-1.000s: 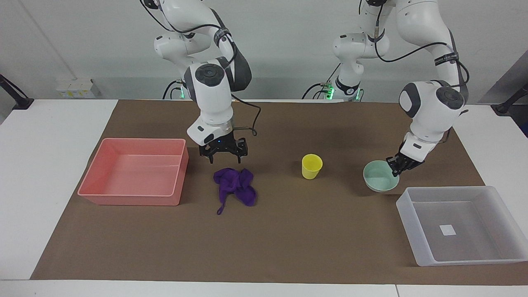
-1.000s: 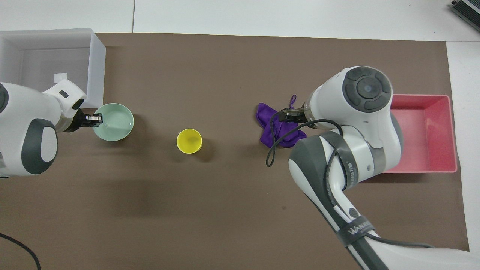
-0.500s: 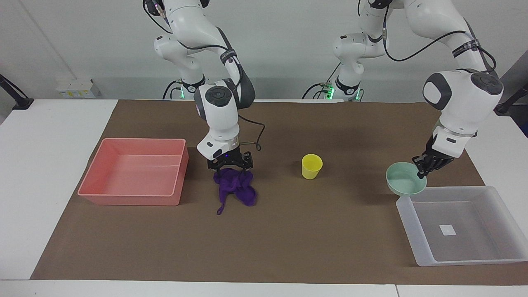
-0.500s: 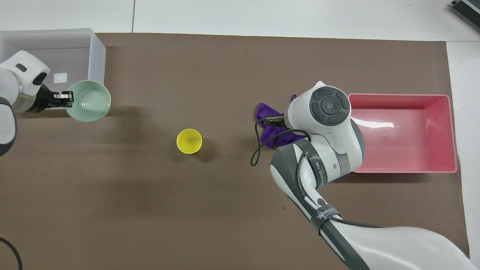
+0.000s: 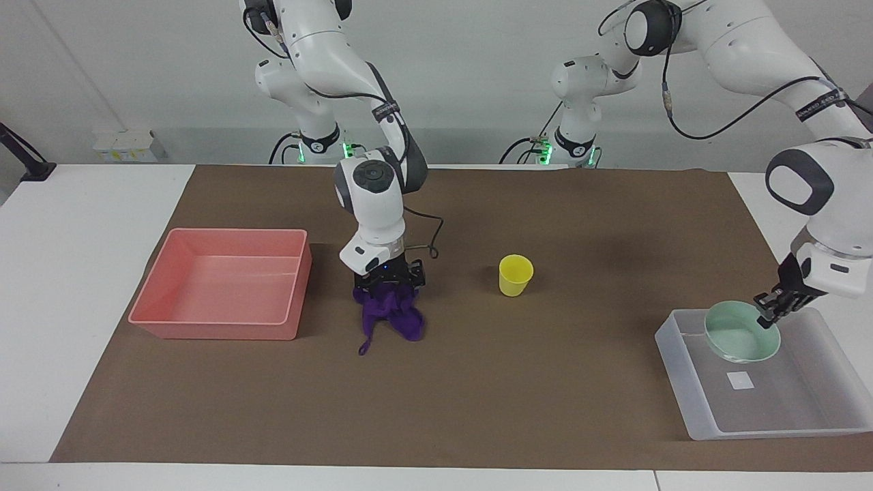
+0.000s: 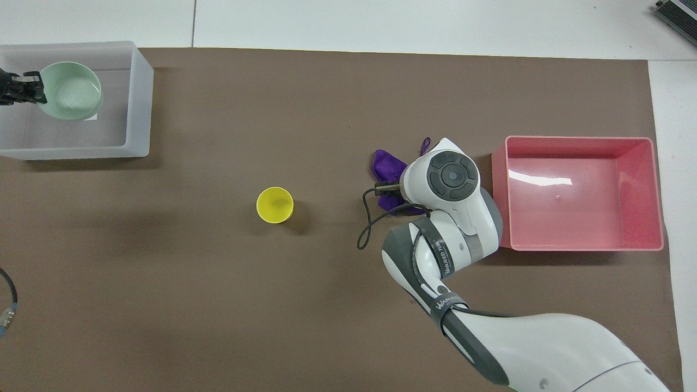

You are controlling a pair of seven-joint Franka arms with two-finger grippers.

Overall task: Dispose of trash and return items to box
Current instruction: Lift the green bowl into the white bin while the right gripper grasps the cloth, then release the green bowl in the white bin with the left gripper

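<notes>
Left gripper [image 5: 769, 315] – bowl [image 5: 740, 337] over box [image 5: 689, 389]

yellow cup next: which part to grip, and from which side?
Judging by its pose, grip the yellow cup at its rim, coming straight down: it stands upright, mouth open, alone on the mat, so one finger could go inside and one outside.

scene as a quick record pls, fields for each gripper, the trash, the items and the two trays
left gripper: shut on the rim of the mint bowl, held over the clear box
right gripper: open, down on the purple cloth
purple cloth: lying on the brown mat, beside the pink tray
yellow cup: upright on the mat, untouched
clear box: white sticker on its floor
</notes>
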